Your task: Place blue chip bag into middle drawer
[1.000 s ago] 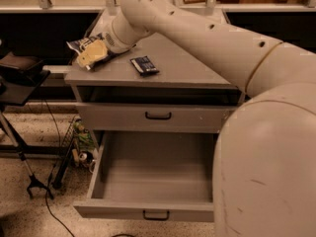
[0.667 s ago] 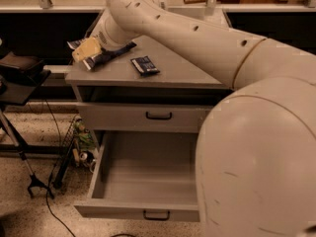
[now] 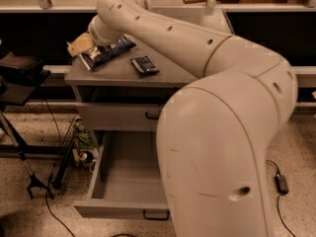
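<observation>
The blue chip bag (image 3: 107, 52) lies on the top of the grey cabinet (image 3: 118, 74), at its back left, with white lettering showing. My gripper (image 3: 97, 39) is at the end of the cream arm, at the bag's left end, and the wrist hides part of it. The middle drawer (image 3: 116, 180) is pulled wide open below, with nothing in the part I can see. Its black bar handle (image 3: 156, 215) shows at the front. My arm's big elbow (image 3: 217, 152) covers the drawer's right half.
A small flat dark-blue packet (image 3: 144, 64) lies mid-top of the cabinet. My gripper's tan fingers are at the top's left corner. The upper drawer (image 3: 113, 115) is closed. A black stand (image 3: 22, 78) and cables are on the floor to the left.
The arm has swung left across the view, and its elbow now covers more of the open drawer. The wrist has shifted, and more of the blue chip bag shows beneath it.
</observation>
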Action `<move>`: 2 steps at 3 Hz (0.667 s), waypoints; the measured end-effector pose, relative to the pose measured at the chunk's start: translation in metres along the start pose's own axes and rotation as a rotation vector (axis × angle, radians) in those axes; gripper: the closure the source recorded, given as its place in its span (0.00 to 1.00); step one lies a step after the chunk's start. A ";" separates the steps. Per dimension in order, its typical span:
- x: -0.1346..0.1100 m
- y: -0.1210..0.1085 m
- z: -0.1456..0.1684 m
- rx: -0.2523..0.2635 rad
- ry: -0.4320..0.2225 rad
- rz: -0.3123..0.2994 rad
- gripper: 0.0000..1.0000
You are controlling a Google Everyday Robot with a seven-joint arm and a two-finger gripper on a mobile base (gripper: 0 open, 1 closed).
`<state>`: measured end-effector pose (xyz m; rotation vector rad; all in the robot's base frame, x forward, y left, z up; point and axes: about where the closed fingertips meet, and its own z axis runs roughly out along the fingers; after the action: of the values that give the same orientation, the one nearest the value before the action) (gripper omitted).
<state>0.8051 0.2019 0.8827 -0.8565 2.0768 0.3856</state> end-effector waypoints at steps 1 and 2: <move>-0.009 -0.010 0.033 0.036 0.027 -0.047 0.00; -0.009 -0.025 0.053 0.070 0.066 -0.065 0.00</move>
<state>0.8574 0.2159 0.8589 -0.9037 2.1044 0.2507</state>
